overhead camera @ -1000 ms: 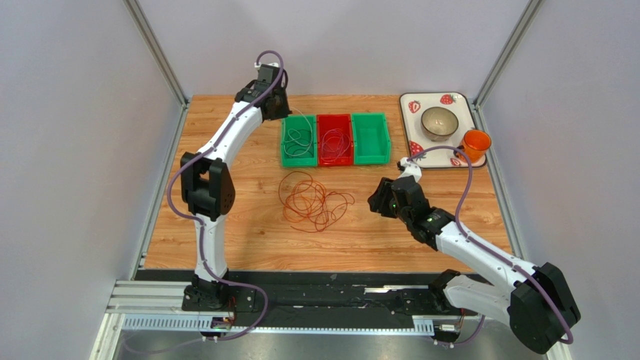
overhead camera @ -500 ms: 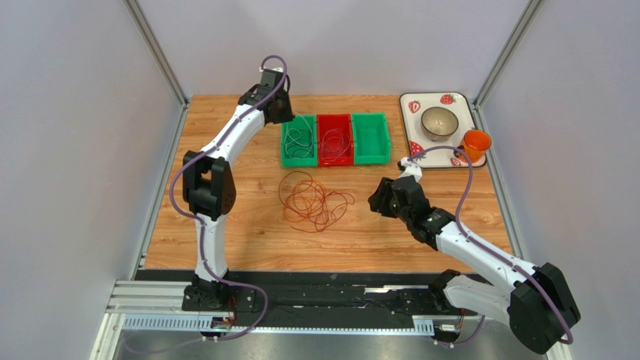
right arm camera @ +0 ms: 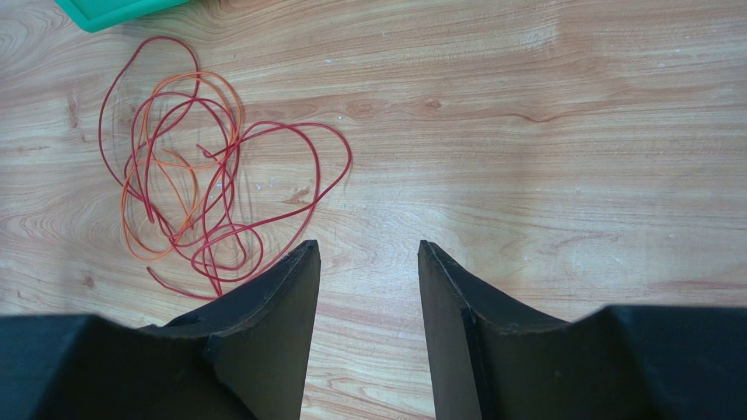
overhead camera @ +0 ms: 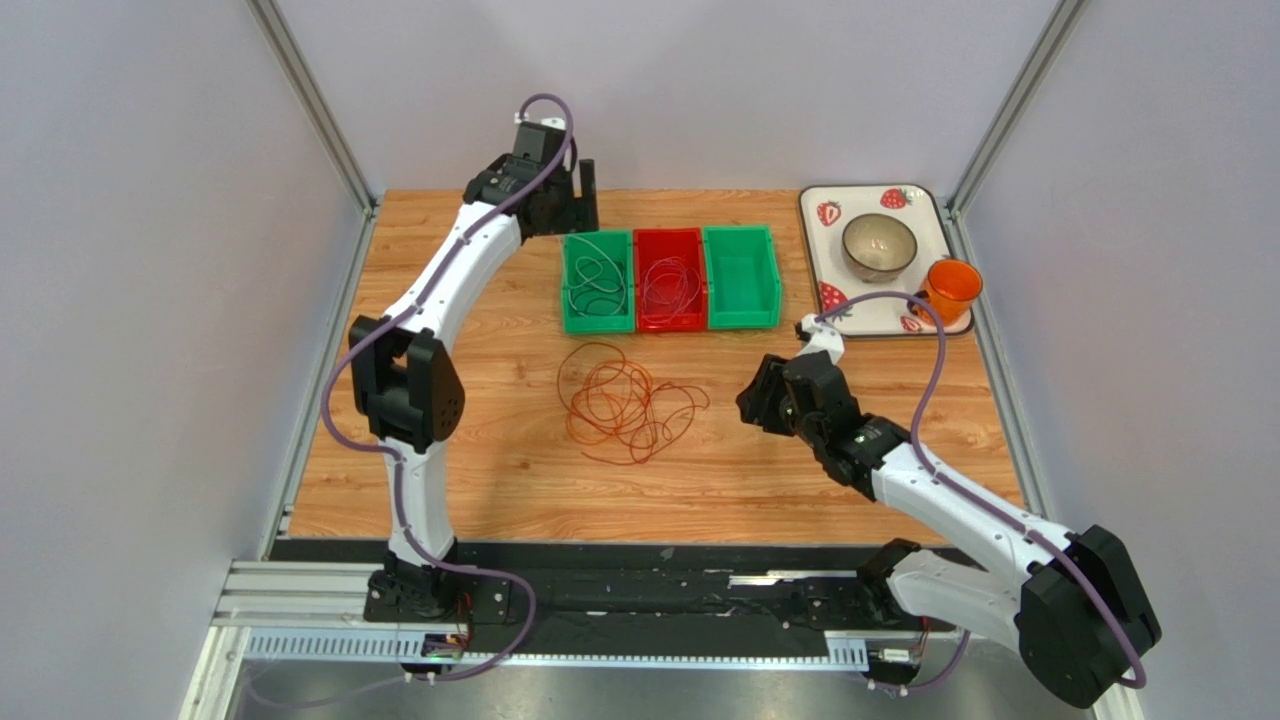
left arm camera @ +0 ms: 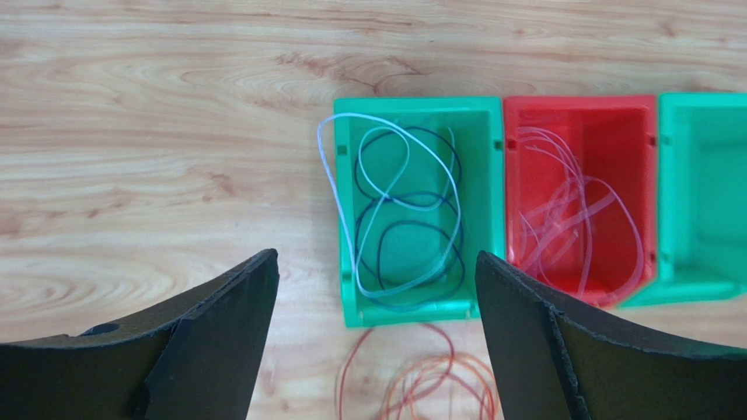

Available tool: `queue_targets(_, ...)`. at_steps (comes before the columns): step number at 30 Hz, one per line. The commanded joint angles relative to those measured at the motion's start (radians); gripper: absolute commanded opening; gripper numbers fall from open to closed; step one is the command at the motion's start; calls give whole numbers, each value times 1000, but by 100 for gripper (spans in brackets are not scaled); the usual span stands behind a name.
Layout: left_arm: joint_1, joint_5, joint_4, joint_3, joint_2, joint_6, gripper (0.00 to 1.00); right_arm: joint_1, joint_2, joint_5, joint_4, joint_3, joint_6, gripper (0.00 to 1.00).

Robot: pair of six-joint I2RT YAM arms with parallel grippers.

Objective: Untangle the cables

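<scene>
The left arm reaches to the far left part of the worktop, its wrist above the left end of a row of three bins. The left jaws are spread wide and nothing sits between them; in the left wrist view they frame the bins from above.

The left green bin holds a white cable and a dark cable, curled in overlapping loops. One bend of the white cable hangs out over the bin's left wall. Touching that bin on its right is the red bin, which holds pale cables in loose curls. The right green bin stands against the red one.

Nearer the arm bases, just in front of the bins, a tangle lies flat on the wood. It is made of a red cable and an orange cable, whose loops cross one another many times.

Just right of the tangle, the right arm comes in from the near right corner with its wrist low over the worktop. The right jaws stand partly apart with only bare wood showing between them. The nearest red loop lies just beside the left fingertip in the right wrist view; whether they touch I cannot tell.

At the far right corner, well apart from the cables, a strawberry-patterned tray carries a bowl and an orange cup.
</scene>
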Motion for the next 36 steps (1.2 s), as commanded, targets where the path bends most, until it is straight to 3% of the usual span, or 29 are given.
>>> queue_targets(1,-55,-55,-73,-21,-236,52,91,-4,-17,0,38,-5,6,49)
queue_targets(8,-109,-31,-35,-447,-539,64,87,-5,-20,-6,38,-5,5,49)
queue_targets(13,-217,-84,-108,-702,-745,44,86,-4,4,-6,24,10,6,50)
queue_targets(18,-239,-20,-55,-918,-930,-17,86,-5,46,-15,4,45,3,50)
queue_targets(19,-239,-12,17,-1004,-948,-24,86,-4,59,-18,1,51,2,53)
queue_targets(23,-274,107,169,-1098,-920,-99,84,-5,113,-38,-30,91,-8,62)
queue_targets(29,-313,38,326,-1159,-821,-131,78,25,150,-86,-74,146,-35,66)
queue_targets(36,-311,63,710,-1399,-788,-119,76,78,210,-79,-136,258,37,66)
